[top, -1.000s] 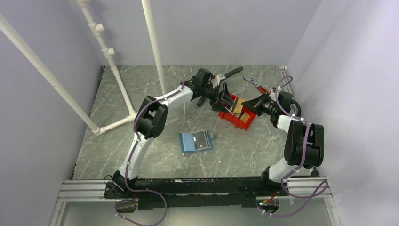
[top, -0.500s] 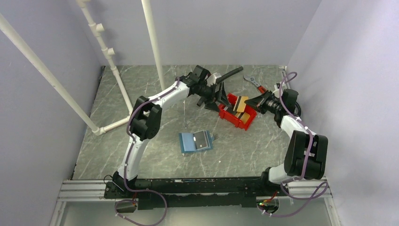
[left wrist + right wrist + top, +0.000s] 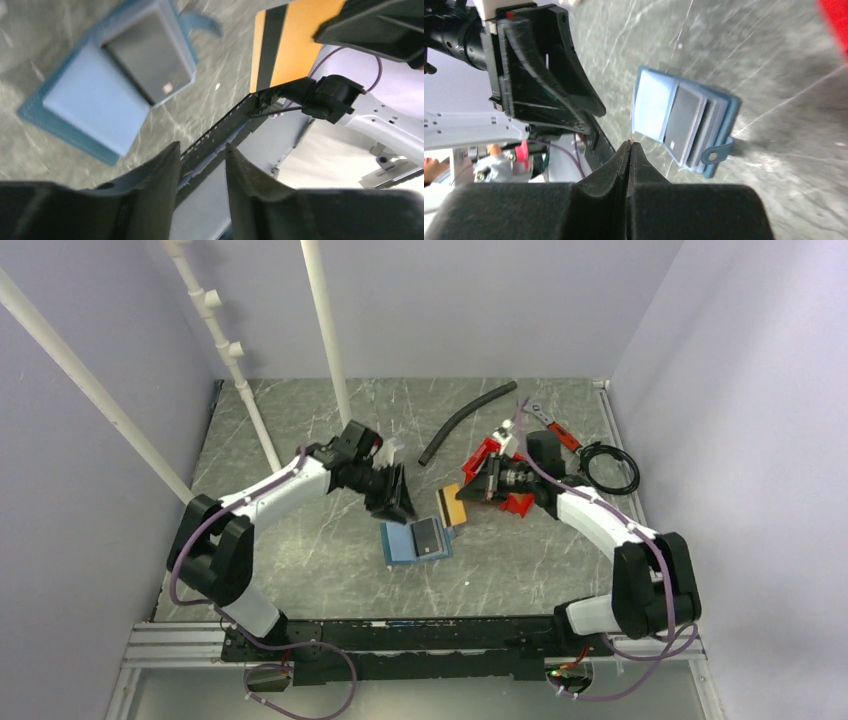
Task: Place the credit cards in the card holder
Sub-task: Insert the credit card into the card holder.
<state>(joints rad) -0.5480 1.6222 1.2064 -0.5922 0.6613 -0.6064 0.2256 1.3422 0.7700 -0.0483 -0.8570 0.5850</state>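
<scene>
1. The right gripper (image 3: 630,146) pinches the tan card (image 3: 299,50) just beside the wallet (image 3: 402,544).
2. The left gripper (image 3: 200,150), fingers apart, holds nothing; it should pin the wallet.
3. Slide in edge-first, square.

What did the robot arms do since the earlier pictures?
Both arms swung away from the red bin toward the card holder. The right end effector carried the tan card, gripped, up beside it; the left end effector came over empty. The card holder and the dark card in it stayed put.
</scene>
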